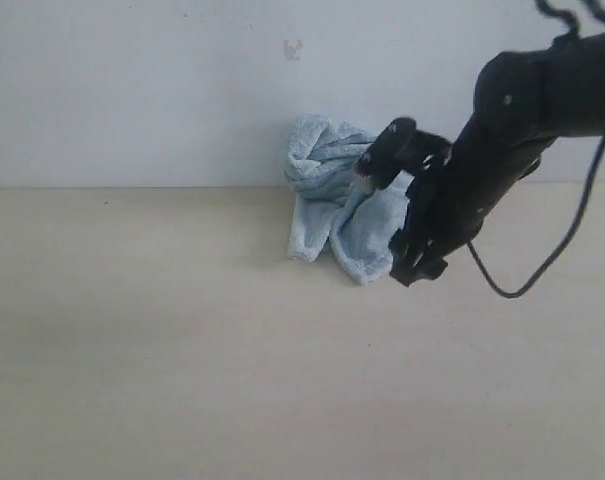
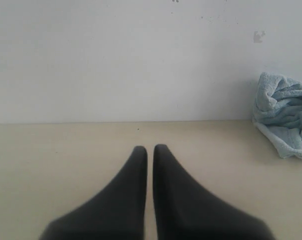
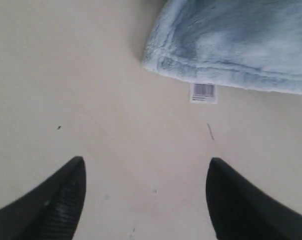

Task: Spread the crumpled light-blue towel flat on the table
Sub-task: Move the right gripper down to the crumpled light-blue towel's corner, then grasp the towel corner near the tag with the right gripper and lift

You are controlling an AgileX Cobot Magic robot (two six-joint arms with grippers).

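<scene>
The light-blue towel (image 1: 332,200) lies bunched in a heap at the back of the beige table (image 1: 182,350), against the wall. My right gripper (image 1: 418,268) hangs at the heap's right side, low over the table. In the right wrist view that gripper (image 3: 147,165) is open with bare table between its fingers. A hemmed towel (image 3: 230,40) edge and its white barcode label (image 3: 203,93) lie just ahead of the tips. My left gripper (image 2: 150,148) is shut on nothing, far from the towel (image 2: 285,117), which shows at the frame's edge.
An off-white wall (image 1: 132,90) rises directly behind the table's back edge and the towel. The right arm (image 1: 522,110) and its black cable (image 1: 552,265) reach in from the upper right. The left arm does not show in the exterior view.
</scene>
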